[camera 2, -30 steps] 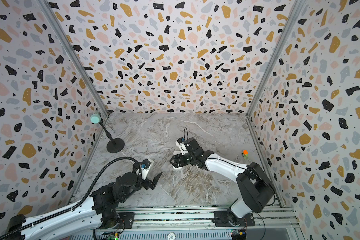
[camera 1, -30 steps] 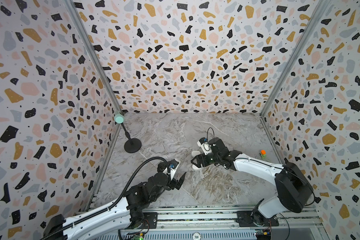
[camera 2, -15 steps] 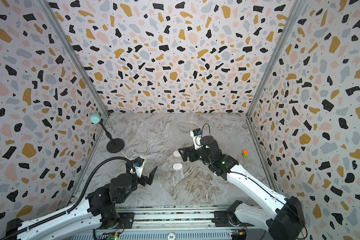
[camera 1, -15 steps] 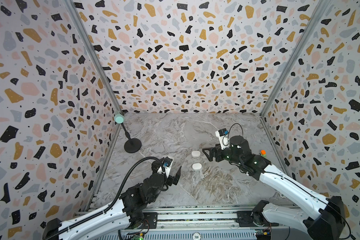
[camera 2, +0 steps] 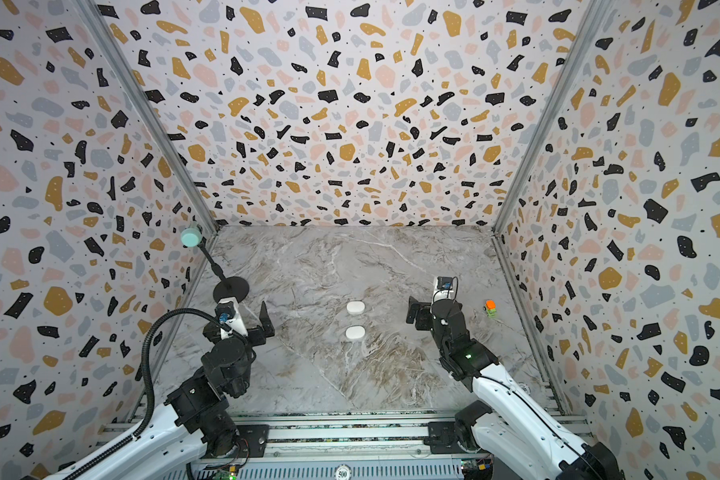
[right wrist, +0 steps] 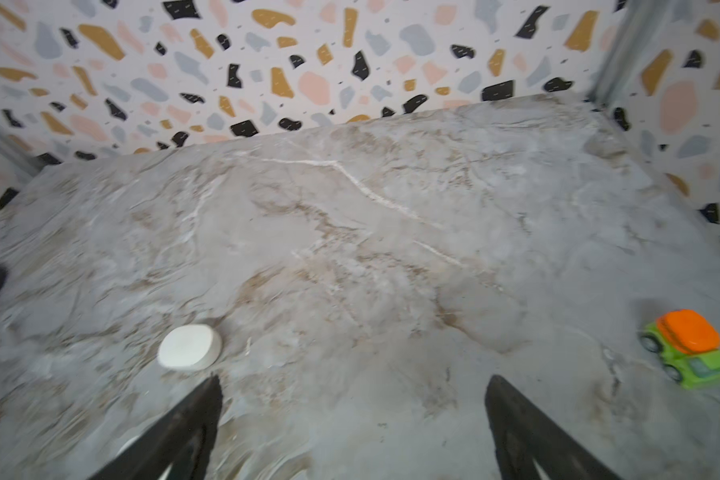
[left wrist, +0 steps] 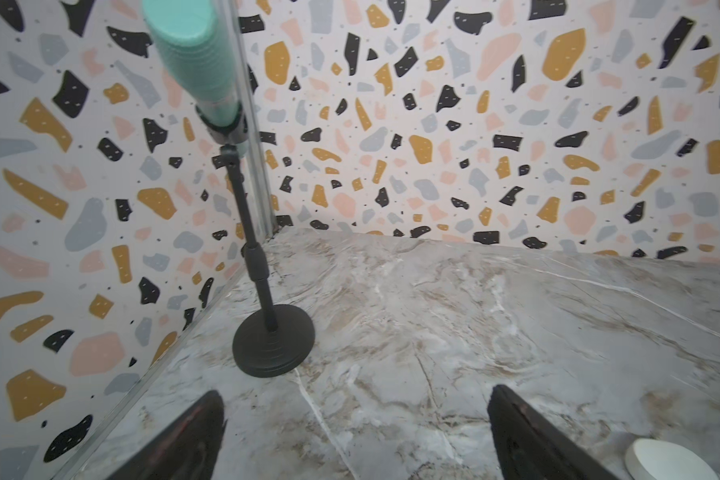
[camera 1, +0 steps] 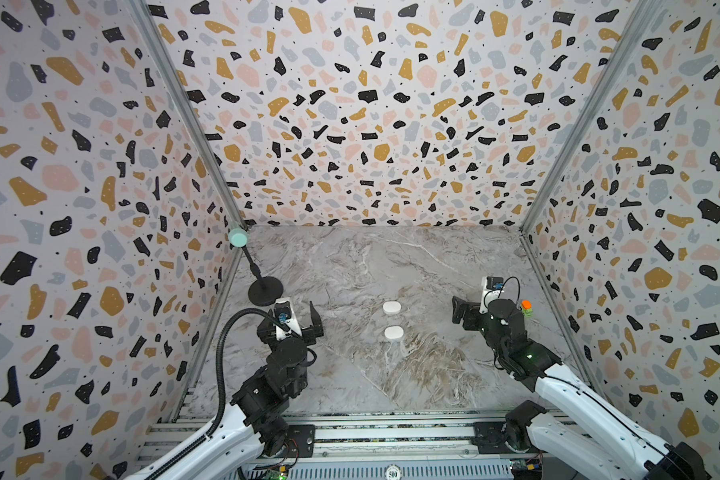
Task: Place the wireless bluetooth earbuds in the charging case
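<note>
Two white oval charging cases lie shut at mid-table in both top views, the farther one (camera 1: 392, 307) (camera 2: 356, 307) just behind the nearer one (camera 1: 393, 332) (camera 2: 355, 332). No earbuds show in any view. My left gripper (camera 1: 292, 320) (camera 2: 242, 322) (left wrist: 356, 399) hovers open and empty well left of the cases, facing the back-left corner; one case (left wrist: 670, 461) sits at the edge of its wrist view. My right gripper (camera 1: 481, 309) (camera 2: 433, 309) (right wrist: 352, 395) is open and empty, well right of the cases, with a case (right wrist: 190, 347) beyond one fingertip.
A black microphone stand (camera 1: 265, 291) (camera 2: 230, 289) (left wrist: 273, 340) with a teal head (camera 1: 238, 238) stands at the back left, close to my left gripper. A small green and orange toy car (camera 1: 526, 307) (camera 2: 490, 308) (right wrist: 691, 353) sits by the right wall.
My right gripper has let go at the cases, opened wide and drawn back to the right. My left gripper has swung left toward the stand. Both cases now lie uncovered.
</note>
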You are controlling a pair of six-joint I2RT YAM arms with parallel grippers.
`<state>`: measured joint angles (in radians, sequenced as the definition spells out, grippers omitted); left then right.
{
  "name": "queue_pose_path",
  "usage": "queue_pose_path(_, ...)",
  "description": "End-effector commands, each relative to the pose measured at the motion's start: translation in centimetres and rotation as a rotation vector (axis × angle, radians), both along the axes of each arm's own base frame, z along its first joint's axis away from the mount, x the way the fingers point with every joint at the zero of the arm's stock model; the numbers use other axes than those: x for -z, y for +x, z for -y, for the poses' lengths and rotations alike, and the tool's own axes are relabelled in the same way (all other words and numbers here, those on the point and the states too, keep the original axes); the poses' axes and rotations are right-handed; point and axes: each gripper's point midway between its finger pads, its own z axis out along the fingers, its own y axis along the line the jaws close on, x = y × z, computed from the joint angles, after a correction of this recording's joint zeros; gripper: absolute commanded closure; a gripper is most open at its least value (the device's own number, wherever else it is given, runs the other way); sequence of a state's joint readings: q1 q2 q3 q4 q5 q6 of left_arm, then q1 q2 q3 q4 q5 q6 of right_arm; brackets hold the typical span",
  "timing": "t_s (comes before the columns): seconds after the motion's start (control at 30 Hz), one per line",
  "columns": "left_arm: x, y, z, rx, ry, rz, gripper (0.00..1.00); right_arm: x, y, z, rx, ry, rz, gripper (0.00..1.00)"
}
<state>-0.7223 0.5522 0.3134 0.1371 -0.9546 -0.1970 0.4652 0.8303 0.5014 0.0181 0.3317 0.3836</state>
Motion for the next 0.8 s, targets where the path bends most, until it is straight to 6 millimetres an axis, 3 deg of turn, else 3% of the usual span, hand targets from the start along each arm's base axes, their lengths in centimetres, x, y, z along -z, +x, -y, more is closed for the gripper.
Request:
queue_pose_path(0.0,-0.3,0.5,-2.6,-0.136,-0.042,0.049,0.00,-2.0,1.2,4.1,0.168,-0.014,0.143,0.01)
queue_pose_path(0.1,-0.5,1.0,-3.9,-0.212,-0.041,0.072,0.00,-1.8,2.0,6.2,0.230,-0.037,0.208,0.01)
queue_pose_path(0.23,0.7,1.9,-6.2,-0.339,-0.064,0.050,0.00,-0.5,2.7,9.6,0.357,-0.113,0.236,0.01)
queue_pose_path(0.37,2.3,3.2,-7.6,-0.379,-0.028,0.024,0.00,2.2,2.8,13.5,0.486,-0.176,0.187,0.01)
queue_pose_path(0.5,3.6,4.5,-8.9,-0.378,0.005,-0.007,0.00,2.7,2.8,13.5,0.451,-0.189,0.248,0.01)
queue_pose_path(0.6,4.4,5.6,-8.2,-0.316,0.072,-0.017,0.00,4.1,3.3,13.8,0.432,-0.195,0.215,0.01)
queue_pose_path(0.77,5.6,6.2,-8.2,-0.283,0.062,-0.007,0.00,4.1,3.6,13.7,0.395,-0.174,0.254,0.01)
